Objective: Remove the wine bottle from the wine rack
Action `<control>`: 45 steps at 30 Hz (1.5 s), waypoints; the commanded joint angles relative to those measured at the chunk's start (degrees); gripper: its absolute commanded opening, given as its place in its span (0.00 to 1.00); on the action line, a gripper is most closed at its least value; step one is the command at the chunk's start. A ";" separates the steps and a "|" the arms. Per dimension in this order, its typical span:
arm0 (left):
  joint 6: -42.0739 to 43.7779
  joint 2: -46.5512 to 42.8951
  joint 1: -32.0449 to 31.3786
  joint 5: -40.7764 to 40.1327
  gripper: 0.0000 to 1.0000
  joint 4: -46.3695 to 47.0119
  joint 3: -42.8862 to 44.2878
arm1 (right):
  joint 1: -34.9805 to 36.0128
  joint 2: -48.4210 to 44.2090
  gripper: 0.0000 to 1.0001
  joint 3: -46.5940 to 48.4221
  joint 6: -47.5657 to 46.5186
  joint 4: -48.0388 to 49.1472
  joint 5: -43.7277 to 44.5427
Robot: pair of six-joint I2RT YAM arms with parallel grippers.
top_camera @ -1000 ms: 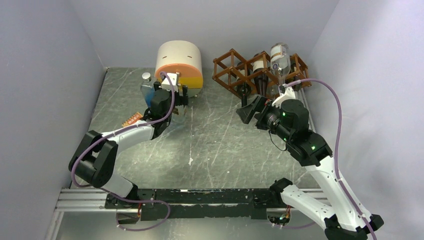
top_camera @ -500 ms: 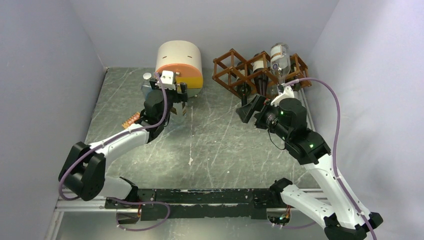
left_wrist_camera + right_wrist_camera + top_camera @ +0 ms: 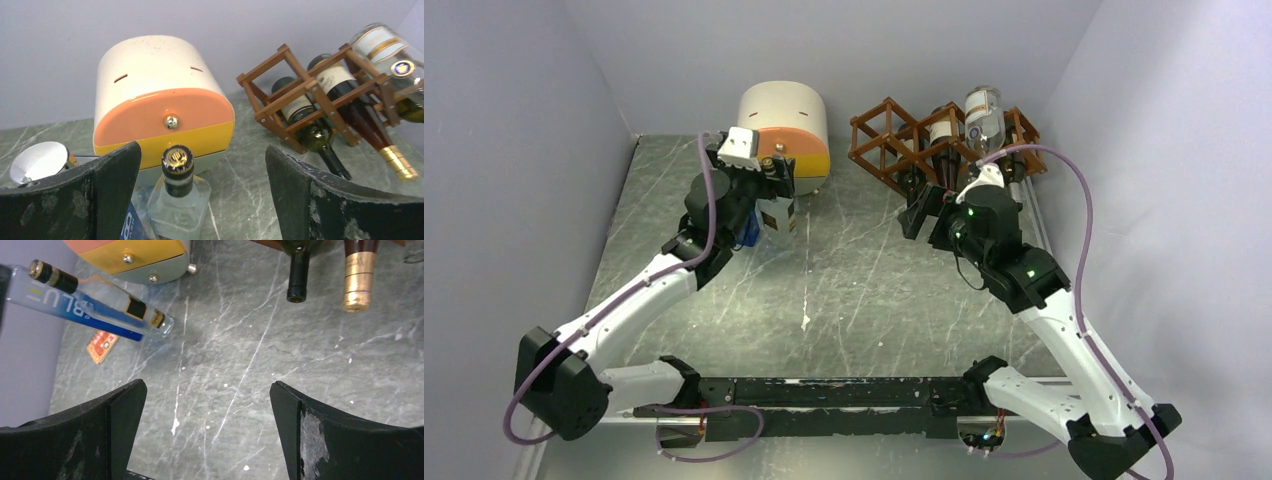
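Pale lilac-grey walls close in a grey-green marbled counter [image 3: 844, 290]. At its far right we see the wine rack [image 3: 889, 140], a reddish-brown lattice standing near the back wall. Several bottles lie in its cells. A dark green wine bottle [image 3: 306, 122] with a white label and a brown wine bottle [image 3: 362, 122] with a gold foil neck lie side by side. A clear bottle [image 3: 382, 42] sits in the upper right cell. The necks of the two dark ones point out of the rack and down toward the counter.

The right hand [image 3: 922, 208] hovers just in front of those two necks, above the bare counter. Its fingers are spread wide with nothing between them.

The left hand [image 3: 772, 200] hangs over the left half of the counter, in front of a cream-and-orange drawer box [image 3: 784, 120]. Its fingers are wide apart too. Below them a square glass bottle [image 3: 177, 200] with small dark labels and a dark cap stands upright, just in front of the box. We see gaps on both sides of its neck, so this hand grips nothing.

A shiny silver round top [image 3: 40, 160] shows beside the left finger; we cannot tell what it belongs to. A small orange packet [image 3: 102, 346] lies flat near the left wall.
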 commanded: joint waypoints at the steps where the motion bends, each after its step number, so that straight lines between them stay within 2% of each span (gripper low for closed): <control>1: -1.66 -4.72 -0.42 3.83 0.98 -4.21 1.41 | 0.17 1.83 1.00 2.50 -3.20 0.05 4.90; 9: -0.38 -12.05 -0.75 8.32 0.99 -2.06 -1.62 | -0.23 6.62 1.00 3.13 -7.26 3.22 12.70; 15: 0.69 -11.33 -2.75 12.94 0.98 -3.91 -0.51 | -6.05 11.15 1.00 6.28 -11.00 4.85 13.89; 22: 1.73 -10.68 -5.78 15.86 0.97 -5.03 0.35 | -22.97 16.34 1.00 9.83 -12.25 8.37 -2.93; 28: 4.21 -11.29 -7.01 14.00 0.97 -4.72 -0.36 | -32.29 21.84 1.00 12.80 -11.99 9.32 -8.01; 33: 5.15 -10.52 -7.39 14.64 0.96 -4.86 -0.32 | -38.11 23.40 1.00 11.13 -11.14 12.67 -11.02; 37: 5.30 -9.66 -7.44 15.55 0.96 -4.76 -0.54 | -42.56 25.18 1.00 8.46 -8.89 17.18 -18.59; 45: 5.58 -8.29 -7.49 15.93 0.96 -4.55 -0.74 | -46.34 30.41 0.95 5.01 -5.38 26.71 -29.35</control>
